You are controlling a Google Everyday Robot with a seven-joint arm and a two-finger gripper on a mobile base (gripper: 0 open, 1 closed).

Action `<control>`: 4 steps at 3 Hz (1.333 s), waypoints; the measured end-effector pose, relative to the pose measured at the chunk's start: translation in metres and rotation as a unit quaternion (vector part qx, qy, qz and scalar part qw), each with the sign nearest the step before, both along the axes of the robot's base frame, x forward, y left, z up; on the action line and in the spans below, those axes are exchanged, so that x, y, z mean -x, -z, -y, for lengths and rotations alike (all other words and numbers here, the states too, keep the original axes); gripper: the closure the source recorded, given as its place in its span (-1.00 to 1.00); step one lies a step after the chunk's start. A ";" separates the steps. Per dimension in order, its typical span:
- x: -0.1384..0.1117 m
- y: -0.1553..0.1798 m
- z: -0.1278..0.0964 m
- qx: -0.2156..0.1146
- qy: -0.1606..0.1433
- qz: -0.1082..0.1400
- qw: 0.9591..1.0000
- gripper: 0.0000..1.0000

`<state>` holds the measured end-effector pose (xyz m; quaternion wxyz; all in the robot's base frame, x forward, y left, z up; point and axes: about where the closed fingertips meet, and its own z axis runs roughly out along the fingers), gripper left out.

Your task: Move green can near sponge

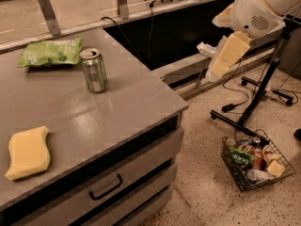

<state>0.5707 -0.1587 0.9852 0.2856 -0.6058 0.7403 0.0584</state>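
Observation:
The green can point(94, 70) stands upright on the grey counter point(117, 102), toward its back middle, with a silver pull-tab top. The pale-yellow sponge point(27, 152) lies flat near the counter's front left edge, well apart from the can. My gripper point(225, 56), with yellow pads, hangs in the air off the counter's right side, far right of the can and above the floor. It holds nothing that I can see.
A flat green snack bag point(51, 51) lies at the back left, just behind the can. The counter has drawers point(106, 187) below. A wire basket point(256, 161) of items and a black stand point(256, 95) with cables are on the floor at right.

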 end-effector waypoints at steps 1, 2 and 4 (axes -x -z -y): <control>-0.027 0.004 -0.046 -0.036 -0.030 0.014 0.999 -1.00; -0.027 0.004 -0.047 -0.036 -0.030 0.014 0.999 -1.00; -0.060 0.022 -0.099 -0.108 -0.080 0.040 0.990 -1.00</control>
